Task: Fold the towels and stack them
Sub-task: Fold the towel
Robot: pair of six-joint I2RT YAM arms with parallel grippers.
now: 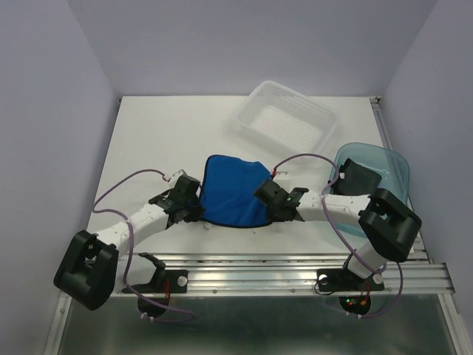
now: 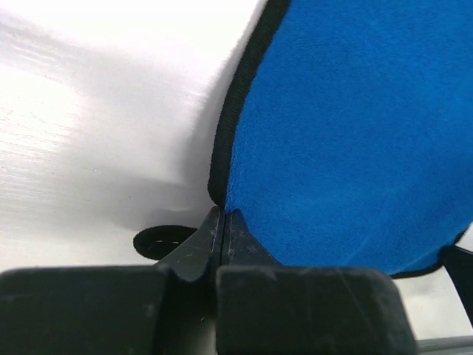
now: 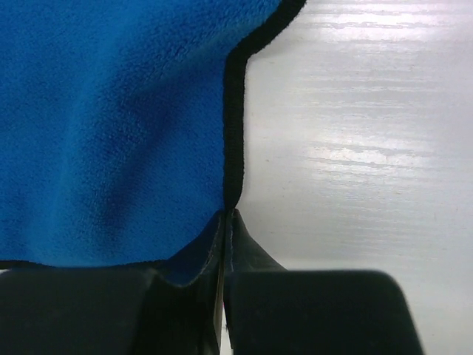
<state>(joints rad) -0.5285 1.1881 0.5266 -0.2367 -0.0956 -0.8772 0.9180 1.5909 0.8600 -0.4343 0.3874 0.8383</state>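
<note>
A bright blue towel with dark edging (image 1: 233, 191) hangs spread between my two grippers at the middle of the white table. My left gripper (image 1: 194, 201) is shut on its left edge; in the left wrist view the closed jaws (image 2: 222, 214) pinch the black hem of the blue towel (image 2: 347, 140). My right gripper (image 1: 270, 198) is shut on its right edge; in the right wrist view the jaws (image 3: 226, 214) pinch the hem of the towel (image 3: 111, 133). No purple or yellow towel is in view.
A white perforated basket (image 1: 284, 118) stands at the back, right of centre. A translucent blue-green tray (image 1: 384, 174) sits at the right edge, partly under the right arm. A metal rail (image 1: 281, 270) runs along the table's near edge.
</note>
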